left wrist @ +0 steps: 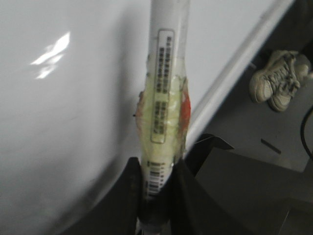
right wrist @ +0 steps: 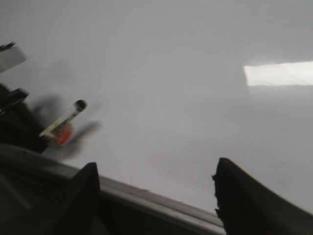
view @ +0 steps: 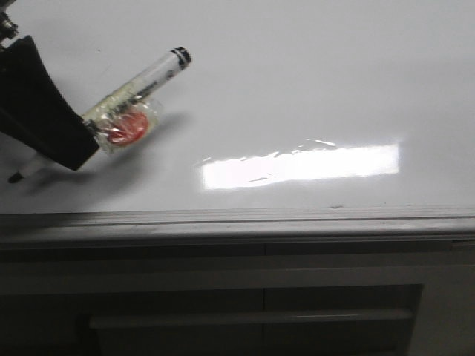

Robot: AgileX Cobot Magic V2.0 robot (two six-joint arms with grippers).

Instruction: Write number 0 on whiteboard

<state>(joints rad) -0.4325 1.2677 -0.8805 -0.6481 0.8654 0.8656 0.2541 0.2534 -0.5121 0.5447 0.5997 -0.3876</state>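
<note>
Left gripper (view: 87,137): matte black, wedge-shaped body tapering toward the whiteboard (view: 297,89); a bit of grey metal fitting shows at its upper end, away from the board's rail. In left wrist view its two fingers (left wrist: 128,196) are black, smooth, gently curved. Right gripper (right wrist: 156,196): two dark, blunt, blurred fingers (right wrist: 244,196), no markings legible.

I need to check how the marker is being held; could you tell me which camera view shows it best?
The left wrist view: the marker fills the frame, its taped, labelled barrel clamped between the left gripper fingers. The front view shows the whole marker slanting over the whiteboard, smaller. The right wrist view shows it small and blurred.
</note>
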